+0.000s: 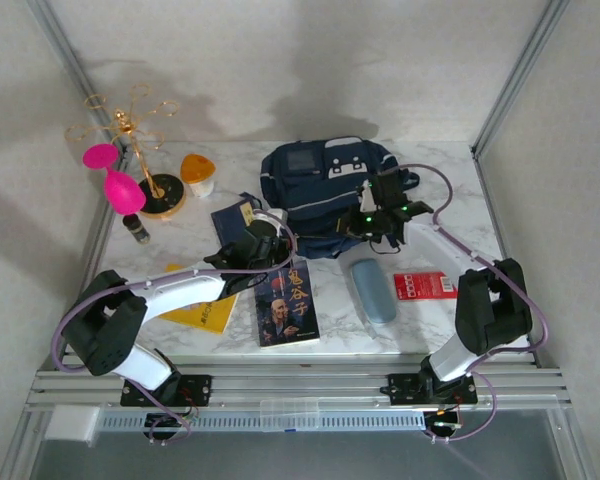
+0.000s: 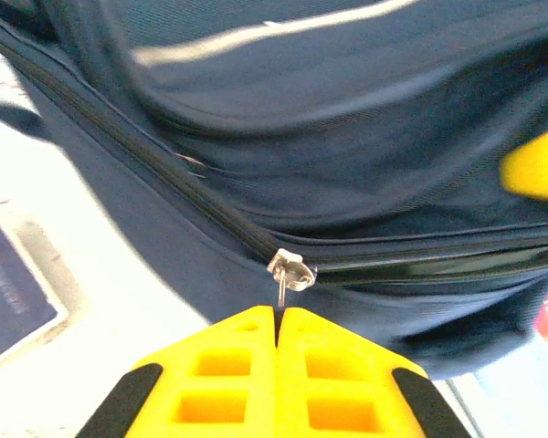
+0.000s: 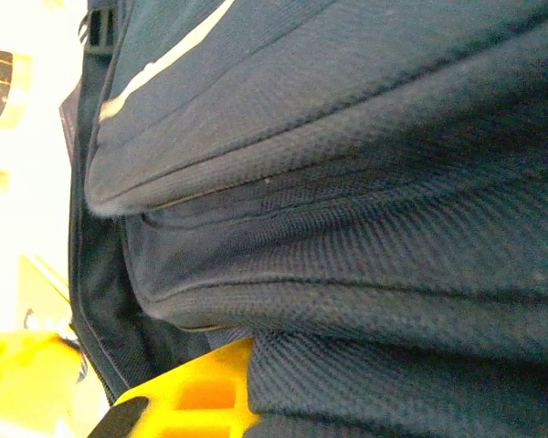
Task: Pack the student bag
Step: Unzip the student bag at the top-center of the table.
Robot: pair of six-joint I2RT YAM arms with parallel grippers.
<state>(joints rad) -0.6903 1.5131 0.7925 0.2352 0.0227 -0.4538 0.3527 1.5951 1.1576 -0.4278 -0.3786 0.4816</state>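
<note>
The bag (image 1: 315,190) lay by the tabletop's (image 1: 335,320) far edge, midway. The left gripper (image 2: 277,315) was clamped on the zip pull (image 2: 290,272), probably to unzip. The right gripper (image 1: 380,212) pinched bag fabric, seemingly as a brace.

A table top (image 1: 450,330) of white marble pattern with grey veins is seen from above, bounded on three sides by plain pale walls: a back wall (image 1: 310,50), a left wall (image 1: 20,150) and a right wall (image 1: 570,200). Silver aluminium posts are set in the two rear corners, one on the left (image 1: 75,70) and one on the right (image 1: 517,80). The near edge of the table is finished with grooved aluminium rails (image 1: 300,385), and a pale slotted strip (image 1: 260,420) is fixed just below them. A dull grey floor (image 1: 520,455) is glimpsed beneath. The scene is lit evenly, and soft grey shadows (image 1: 320,105) are thrown on the back wall. In the left wrist view the table top is washed out to near white.
</note>
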